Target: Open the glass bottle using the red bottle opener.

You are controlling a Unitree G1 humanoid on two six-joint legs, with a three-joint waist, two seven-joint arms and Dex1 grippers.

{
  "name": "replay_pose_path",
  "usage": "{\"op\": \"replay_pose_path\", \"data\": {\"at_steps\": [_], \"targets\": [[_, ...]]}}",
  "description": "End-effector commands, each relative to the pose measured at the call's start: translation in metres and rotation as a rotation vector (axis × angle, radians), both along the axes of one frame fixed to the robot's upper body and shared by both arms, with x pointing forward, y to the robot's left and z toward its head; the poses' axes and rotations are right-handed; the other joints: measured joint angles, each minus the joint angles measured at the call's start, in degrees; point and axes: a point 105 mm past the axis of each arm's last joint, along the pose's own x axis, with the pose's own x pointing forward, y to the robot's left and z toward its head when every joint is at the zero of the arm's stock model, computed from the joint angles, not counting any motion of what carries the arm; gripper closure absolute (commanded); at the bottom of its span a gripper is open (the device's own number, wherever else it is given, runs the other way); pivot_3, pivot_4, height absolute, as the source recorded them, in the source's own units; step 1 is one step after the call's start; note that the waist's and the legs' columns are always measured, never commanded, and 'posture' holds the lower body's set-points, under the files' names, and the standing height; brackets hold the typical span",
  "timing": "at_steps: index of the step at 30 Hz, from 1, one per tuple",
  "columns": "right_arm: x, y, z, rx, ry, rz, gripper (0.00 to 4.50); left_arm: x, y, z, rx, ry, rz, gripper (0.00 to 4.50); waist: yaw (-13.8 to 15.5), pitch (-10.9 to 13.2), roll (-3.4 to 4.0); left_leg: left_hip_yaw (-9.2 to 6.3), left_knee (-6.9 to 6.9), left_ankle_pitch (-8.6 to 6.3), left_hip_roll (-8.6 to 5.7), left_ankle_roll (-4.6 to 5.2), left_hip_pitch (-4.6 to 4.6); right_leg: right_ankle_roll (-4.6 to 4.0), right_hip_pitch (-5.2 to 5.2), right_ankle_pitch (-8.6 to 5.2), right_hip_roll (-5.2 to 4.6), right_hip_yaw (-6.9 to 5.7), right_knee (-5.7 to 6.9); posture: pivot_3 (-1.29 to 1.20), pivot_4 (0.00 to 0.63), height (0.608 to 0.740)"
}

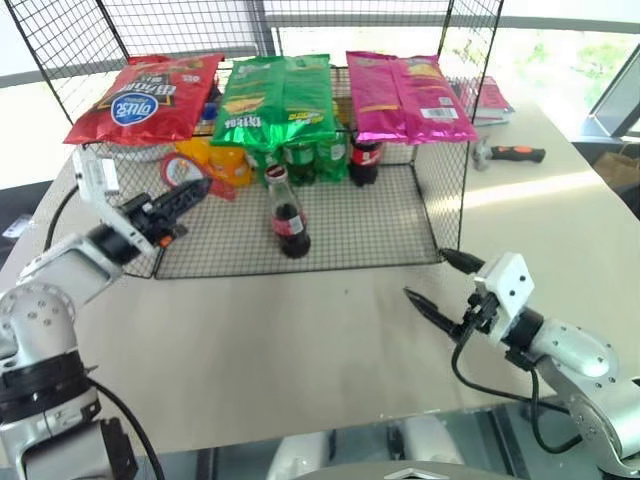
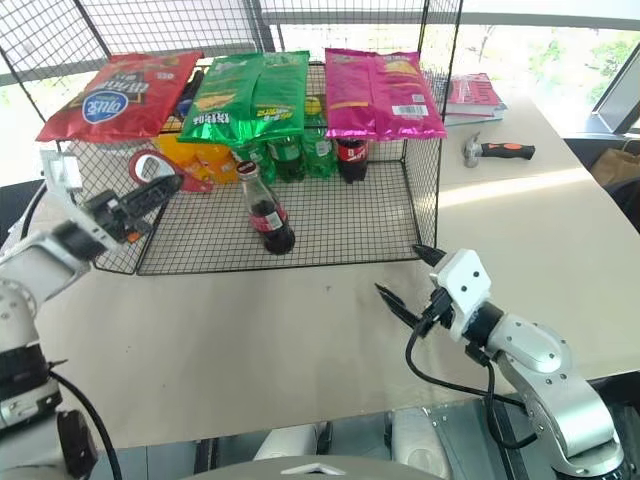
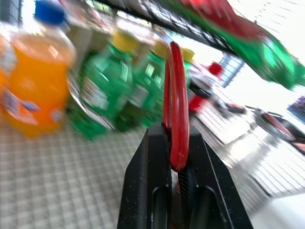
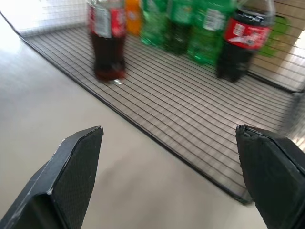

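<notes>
The red bottle opener (image 3: 175,102) is pinched in the left pincer (image 1: 190,196) left of the glass bottle (image 1: 288,215), which stands upright on the wire rack (image 1: 380,235), while the right pincer (image 1: 440,280) is held spread over the worktop (image 1: 300,330)

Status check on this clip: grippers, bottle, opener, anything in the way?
Left gripper shut on flat red ring-headed bottle opener. Right gripper open, empty, over table. Small capped glass cola bottle upright on wire rack floor, untouched. Path clear.
</notes>
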Motion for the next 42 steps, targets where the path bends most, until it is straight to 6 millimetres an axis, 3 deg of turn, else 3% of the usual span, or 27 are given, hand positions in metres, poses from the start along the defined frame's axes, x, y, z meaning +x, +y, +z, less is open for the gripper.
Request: {"op": "replay_pose_path", "data": {"at_steps": [1,6,10,12,16,21,26,30,42], "targets": [[-0.011,0.006,0.018,0.103,0.013,0.101,0.00,-0.038,-0.004,0.010,-0.055,-0.040,-0.110,4.38,-0.1,0.0,0.00,0.03,-0.02,0.00,0.00,0.00,0.00,0.00,-0.01,0.00,-0.02,0.01,-0.01,0.00,0.150,0.740],[-0.025,0.018,0.031,0.186,0.122,0.290,0.00,-0.085,-0.015,0.005,-0.179,0.059,-0.288,4.38,0.2,0.0,-0.02,0.01,-0.01,0.00,0.00,0.00,0.03,-0.01,0.00,0.00,-0.06,-0.02,-0.03,0.00,0.150,0.740],[-0.031,0.035,0.053,0.236,0.238,0.491,0.00,-0.107,-0.059,-0.003,-0.220,0.171,-0.526,4.38,0.5,0.1,0.05,-0.03,0.03,-0.01,-0.01,0.01,0.05,-0.01,0.06,0.00,-0.13,-0.10,0.04,0.00,0.150,0.740],[-0.026,0.040,0.062,0.242,0.249,0.532,0.00,-0.107,-0.075,-0.006,-0.233,0.189,-0.579,4.38,0.5,0.1,0.05,-0.02,0.03,0.02,-0.08,0.06,0.11,-0.02,0.13,0.01,-0.23,-0.12,0.07,0.00,0.150,0.740],[-0.021,0.053,0.066,0.277,0.467,0.649,0.00,-0.092,-0.112,-0.014,-0.264,0.170,-0.649,4.38,0.5,0.0,-0.01,-0.06,0.01,0.06,-0.12,0.09,0.18,-0.05,0.20,0.03,-0.24,-0.17,0.11,0.00,0.150,0.740],[-0.030,0.063,0.066,0.215,0.635,0.789,0.00,-0.081,-0.143,-0.012,-0.256,0.135,-0.758,4.38,0.1,0.0,-0.02,0.01,-0.03,0.06,-0.13,0.09,0.02,-0.05,0.03,0.02,-0.20,-0.13,-0.06,0.00,0.150,0.740],[-0.026,0.067,0.061,0.160,0.670,0.806,0.00,-0.078,-0.150,-0.011,-0.210,0.134,-0.822,4.38,-0.6,0.0,-0.02,0.00,-0.14,0.05,-0.12,0.12,-0.07,-0.05,0.00,0.03,-0.20,-0.17,-0.36,0.00,0.150,0.740],[-0.023,0.071,0.060,0.155,0.684,0.817,1.20,-0.078,-0.151,-0.009,-0.190,0.132,-0.850,4.50,-1.0,0.0,-0.01,-0.04,-0.14,0.05,-0.12,0.12,-0.09,-0.05,0.00,0.03,-0.20,-0.21,-0.36,0.00,0.150,0.740],[-0.019,0.074,0.061,0.131,0.700,0.828,1.20,-0.084,-0.152,-0.016,-0.109,0.157,-0.920,4.50,-1.1,0.1,0.04,-0.07,-0.14,0.05,-0.13,0.12,-0.09,-0.04,-0.04,0.03,-0.20,-0.22,-0.37,0.00,0.150,0.740]]}}
